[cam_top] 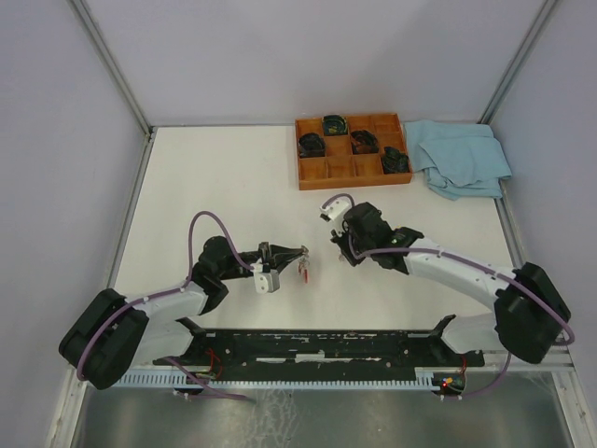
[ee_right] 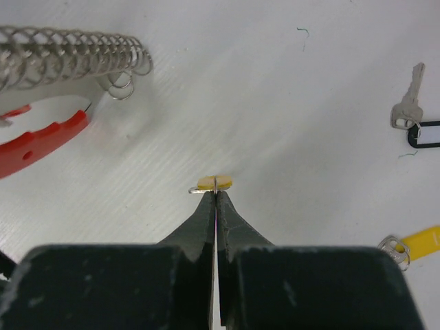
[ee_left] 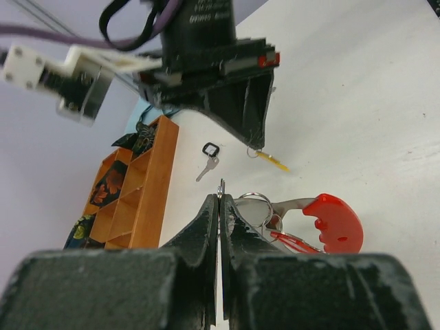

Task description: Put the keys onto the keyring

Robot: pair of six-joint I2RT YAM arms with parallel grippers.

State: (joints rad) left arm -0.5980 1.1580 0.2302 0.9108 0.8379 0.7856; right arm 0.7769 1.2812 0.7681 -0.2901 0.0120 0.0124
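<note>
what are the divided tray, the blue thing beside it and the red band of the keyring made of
Tray: likely wood, orange-brown, thin flat dividers. Blue thing: soft matte cloth, rumpled into folds. Red band: probably plastic, smooth and glossy with a highlight; its ring is shiny silver metal.

**Top external:** hanging above and behind both arm bases, looking steeply down from afar and taking in the whole table [cam_top: 224, 177], with left claw [cam_top: 301, 255] and right claw [cam_top: 339, 241] facing each other mid-frame.

**Left wrist:** riding close behind the left claw, skimming low along its fingers. The keyring [ee_left: 333, 221] is showing just right of the tips, the right claw ahead and above, and the wooden tray [ee_left: 155, 199] ahead-left.

**Right wrist:** sitting behind the right claw, peering down at the nearby tabletop.

**Overlap:** both wrist views are catching the yellow key [ee_right: 214, 183] at the right claw's tips and the plain key [ee_right: 405, 110] beyond it.
</note>
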